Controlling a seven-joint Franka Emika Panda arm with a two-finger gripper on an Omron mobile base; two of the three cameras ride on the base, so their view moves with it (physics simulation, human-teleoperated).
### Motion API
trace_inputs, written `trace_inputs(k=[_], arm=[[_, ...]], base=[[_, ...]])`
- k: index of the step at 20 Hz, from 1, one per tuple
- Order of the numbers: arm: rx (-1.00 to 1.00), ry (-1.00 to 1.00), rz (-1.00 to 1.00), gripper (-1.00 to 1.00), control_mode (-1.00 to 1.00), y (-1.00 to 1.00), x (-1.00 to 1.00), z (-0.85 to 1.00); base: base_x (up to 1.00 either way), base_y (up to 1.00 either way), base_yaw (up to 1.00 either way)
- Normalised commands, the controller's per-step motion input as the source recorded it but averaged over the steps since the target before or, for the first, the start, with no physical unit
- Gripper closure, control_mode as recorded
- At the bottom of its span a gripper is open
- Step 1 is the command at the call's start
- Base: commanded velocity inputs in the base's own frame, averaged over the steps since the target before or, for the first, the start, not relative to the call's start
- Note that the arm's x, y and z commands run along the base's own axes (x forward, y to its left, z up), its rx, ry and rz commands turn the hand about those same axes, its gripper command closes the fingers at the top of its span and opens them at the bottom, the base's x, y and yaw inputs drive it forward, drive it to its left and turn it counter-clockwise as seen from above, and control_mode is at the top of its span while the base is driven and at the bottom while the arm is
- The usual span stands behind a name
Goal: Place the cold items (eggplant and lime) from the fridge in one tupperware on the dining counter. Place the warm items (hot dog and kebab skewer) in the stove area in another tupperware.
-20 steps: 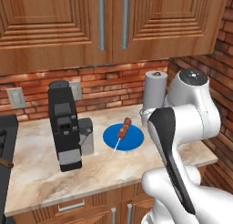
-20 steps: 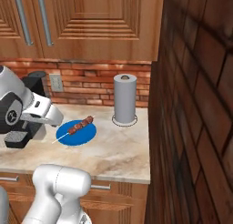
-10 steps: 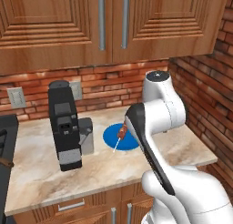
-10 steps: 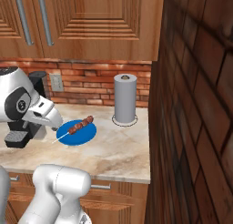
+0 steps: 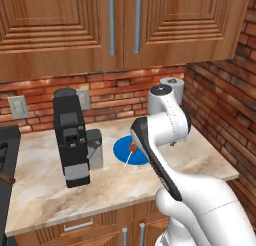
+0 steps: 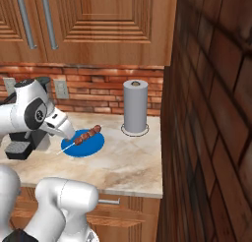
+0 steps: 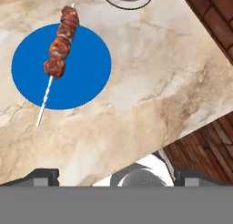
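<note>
The claw (image 7: 116, 175) hangs above the counter with its jaws spread as wide as they go and nothing between them, its two dark tips just peeking up at the bottom of the hand view. And there's the target: the kebab skewer (image 7: 58, 52) lies flat on the blue plate (image 7: 86, 77), up and to the left of the claw in the hand view, well short of the jaws for now. Its long axis runs on a slant, meat end toward the top, bare white stick trailing down and left until it pokes off the plate's rim over the stone. My read is that the hand needs to slide toward that upper left and come down across the meat, with the jaws straddling the stick crosswise. From the right base view the skewer (image 6: 84, 136) sits just beyond the arm's wrist, with the paper towel roll (image 6: 135, 106) standing well apart to its right. The plate rests on a pale marble counter (image 7: 173, 77); a black coffee machine (image 5: 70, 135) stands at its left, brick backsplash behind, wooden cabinets (image 5: 120, 25) overhead.
</note>
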Motion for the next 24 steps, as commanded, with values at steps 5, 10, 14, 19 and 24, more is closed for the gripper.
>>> trace_inputs(k=[5, 10, 14, 19, 24], arm=[[0.00, 0.00, -0.07, -1.00, -1.00, 0.00, 0.59, -0.32], [0.00, 0.00, -0.03, -1.00, -1.00, 0.00, 0.51, -0.34], [0.00, 0.00, 0.00, -1.00, -1.00, 0.04, 0.44, -0.31], [0.00, 0.00, 0.00, -1.00, -1.00, 0.09, 0.42, -0.28], [0.00, 0.00, 0.00, -1.00, -1.00, 0.08, 0.37, -0.26]], base=[[0.00, 0.00, 0.00], [0.00, 0.00, 0.00], [0.00, 0.00, 0.00], [0.00, 0.00, 0.00], [0.00, 0.00, 0.00]])
